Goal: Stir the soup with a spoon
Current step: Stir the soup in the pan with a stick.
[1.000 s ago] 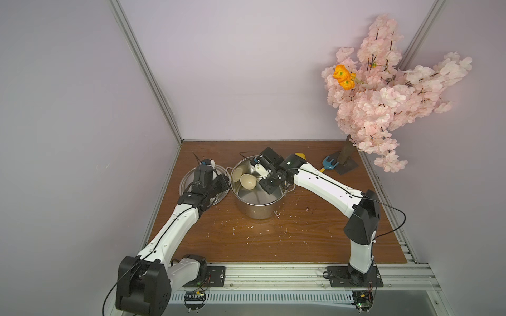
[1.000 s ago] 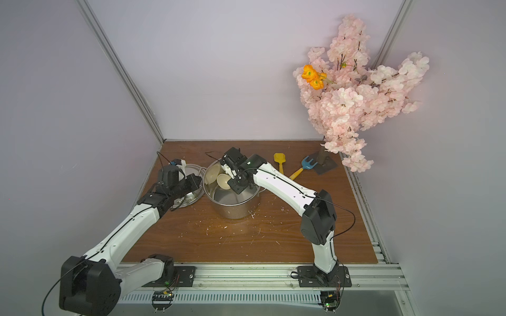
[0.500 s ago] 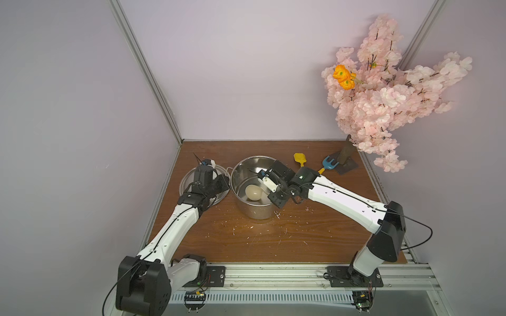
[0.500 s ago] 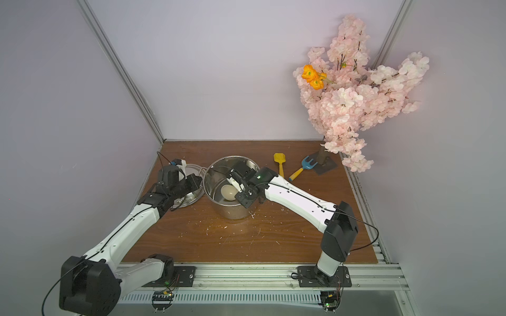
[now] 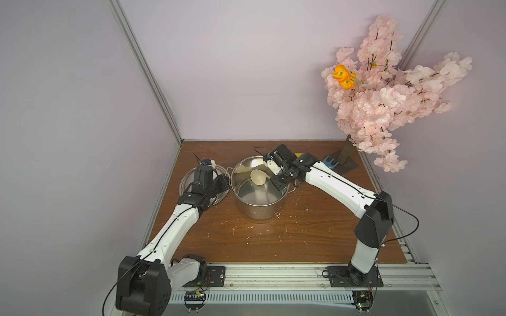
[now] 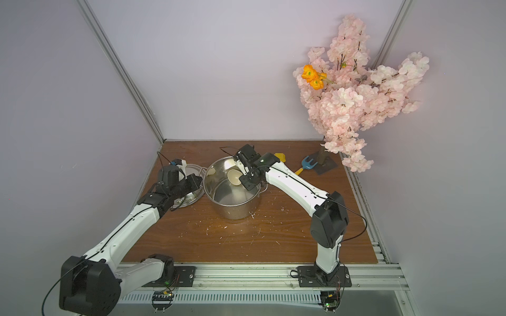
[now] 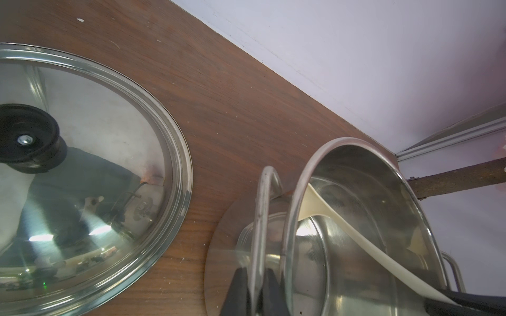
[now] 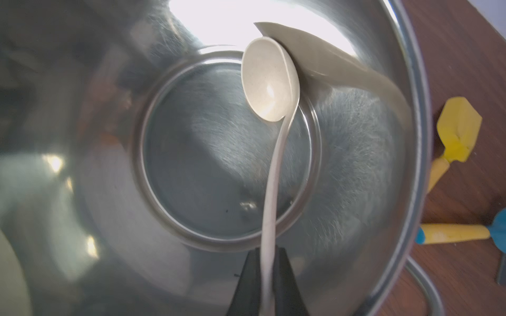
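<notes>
The spoon (image 5: 257, 177) (image 6: 234, 176) is a cream ladle. Its bowl (image 8: 269, 84) hangs inside the steel pot (image 5: 258, 210) (image 6: 235, 212) close to the far wall, and a reflection of it shows on the steel. My right gripper (image 5: 272, 179) (image 8: 267, 250) is over the pot's right rim, shut on the spoon's slim handle (image 7: 364, 240). My left gripper (image 5: 223, 182) (image 7: 257, 273) is shut on the pot's left loop handle (image 7: 262, 208). No soup shows; the pot's bottom (image 8: 213, 169) looks like bare steel.
A steel lid (image 5: 184, 180) (image 7: 95, 136) lies left of the pot under my left arm. A yellow toy shovel (image 6: 280, 156) (image 8: 457, 128) and a blue rake (image 5: 330, 161) (image 6: 309, 162) lie behind my right arm. A pink blossom tree (image 5: 383, 95) stands at the back right.
My right gripper carried the spoon's bowl toward the pot's near side, then back to the far side, its elbow swinging out and in. My left gripper stayed on the handle.
</notes>
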Motion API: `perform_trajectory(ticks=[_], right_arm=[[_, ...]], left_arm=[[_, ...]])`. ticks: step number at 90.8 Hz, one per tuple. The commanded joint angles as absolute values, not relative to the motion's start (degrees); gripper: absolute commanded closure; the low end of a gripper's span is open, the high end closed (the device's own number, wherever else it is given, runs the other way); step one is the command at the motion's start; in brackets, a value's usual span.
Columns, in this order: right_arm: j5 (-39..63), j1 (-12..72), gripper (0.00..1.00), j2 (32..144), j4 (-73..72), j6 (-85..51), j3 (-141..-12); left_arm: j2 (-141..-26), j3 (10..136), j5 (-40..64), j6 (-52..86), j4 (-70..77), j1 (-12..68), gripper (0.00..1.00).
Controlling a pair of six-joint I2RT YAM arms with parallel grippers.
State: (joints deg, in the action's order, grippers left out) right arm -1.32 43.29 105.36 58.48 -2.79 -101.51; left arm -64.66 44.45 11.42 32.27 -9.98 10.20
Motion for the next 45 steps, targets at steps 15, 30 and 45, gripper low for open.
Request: perform_trajectory(ticks=[15,30,45], right_arm=[[3.4,49.8,1.0,106.2,57.4,-1.9,-105.4],[3.1,51.4,1.0,100.5,56.3,-2.5,-98.6],[-1.8,50.3,1.0,93.8,56.4,-2.9,-90.9]], left_arm=[[-65.0,43.8,13.3,29.5,-10.9,10.2,0.88],[-65.0,43.9,13.3,29.5,-10.9,10.2,0.88],[-64.7,43.7,13.2,29.5,-11.0,10.2,0.88]])
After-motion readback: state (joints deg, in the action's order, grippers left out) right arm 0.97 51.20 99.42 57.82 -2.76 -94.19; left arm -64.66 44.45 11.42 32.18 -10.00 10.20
